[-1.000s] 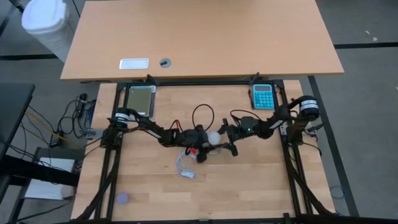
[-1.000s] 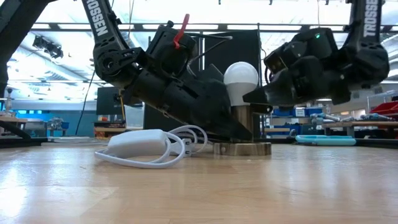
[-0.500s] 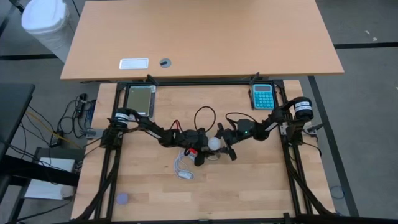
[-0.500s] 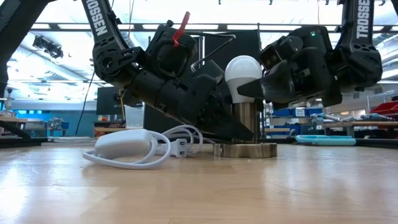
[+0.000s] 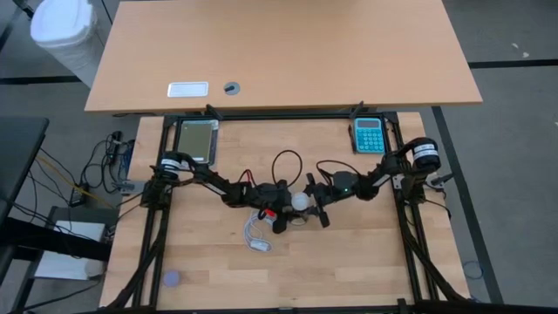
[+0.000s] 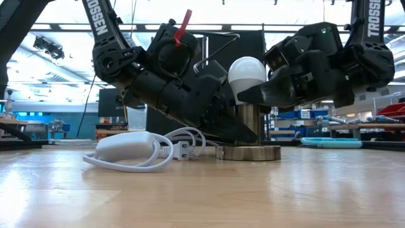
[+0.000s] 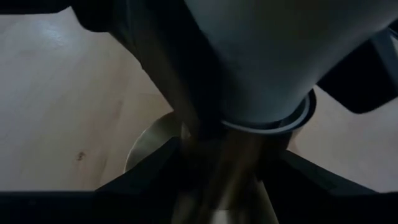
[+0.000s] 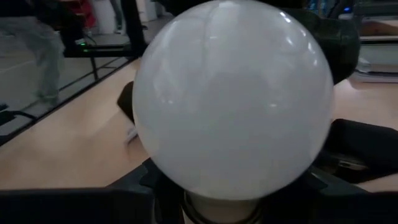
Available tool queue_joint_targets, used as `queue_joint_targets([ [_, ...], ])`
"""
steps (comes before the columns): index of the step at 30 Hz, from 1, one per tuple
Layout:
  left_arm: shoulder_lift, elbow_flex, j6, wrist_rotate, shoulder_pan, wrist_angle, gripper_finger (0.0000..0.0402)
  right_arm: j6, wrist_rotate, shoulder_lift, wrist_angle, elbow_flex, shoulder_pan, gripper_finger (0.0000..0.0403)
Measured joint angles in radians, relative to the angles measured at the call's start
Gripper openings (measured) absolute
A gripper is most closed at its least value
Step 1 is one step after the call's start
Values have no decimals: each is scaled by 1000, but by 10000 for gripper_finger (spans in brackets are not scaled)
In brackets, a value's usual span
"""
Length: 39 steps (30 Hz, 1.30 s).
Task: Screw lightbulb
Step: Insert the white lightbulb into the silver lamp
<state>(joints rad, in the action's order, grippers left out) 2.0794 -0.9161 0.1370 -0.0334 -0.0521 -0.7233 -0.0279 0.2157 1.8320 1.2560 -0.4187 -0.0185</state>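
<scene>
We see the lightbulb (image 6: 247,77) standing upright in a metal socket (image 6: 248,151) mid-table, beside a coiled white cable (image 6: 142,149); the left gripper (image 6: 237,130) sits part open around the socket's stem. The right gripper (image 6: 248,96) meets the bulb's neck — whether it grips, we cannot tell.

Around the two claws: clutter on the workbench, and someone in the room.
Under the left gripper (image 5: 283,214) sits the round metal socket (image 6: 248,152), flat on the wooden table (image 5: 366,262); just beside that claw, there's the coiled white cable with its adapter (image 6: 136,147). Well apart from the right gripper (image 5: 311,202), at the far edge behind it, a teal calculator (image 5: 368,136); far behind the left one, a silver hard drive (image 5: 196,139). Farther still, a big desk (image 5: 279,52) with a white plate (image 5: 188,89) and a cable grommet (image 5: 231,87), a white bin (image 5: 63,30) at its corner. A small bluish object (image 5: 172,279) lies well apart from the left claw, at the near corner. Beyond the right claw, a person's legs (image 8: 31,37).
</scene>
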Motion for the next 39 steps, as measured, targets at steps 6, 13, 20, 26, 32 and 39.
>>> queue_joint_targets([
  [6,-1,1,29,67,0,-3,218,-25,-147,-2,1,5,-34,185],
  [13,-1,0,61,163,0,-9,218,-79,-340,-2,3,7,-89,184],
  [20,0,-2,82,221,0,-15,218,-111,-500,-2,-8,-2,-150,184],
  [26,0,0,85,264,-4,-14,218,-147,-622,-2,-83,-44,-185,185],
  [32,0,0,76,272,-10,-11,218,-148,-635,-2,-82,-47,-200,190],
  [39,0,0,56,267,-19,-17,225,-141,-507,-8,-64,-27,-175,248],
])
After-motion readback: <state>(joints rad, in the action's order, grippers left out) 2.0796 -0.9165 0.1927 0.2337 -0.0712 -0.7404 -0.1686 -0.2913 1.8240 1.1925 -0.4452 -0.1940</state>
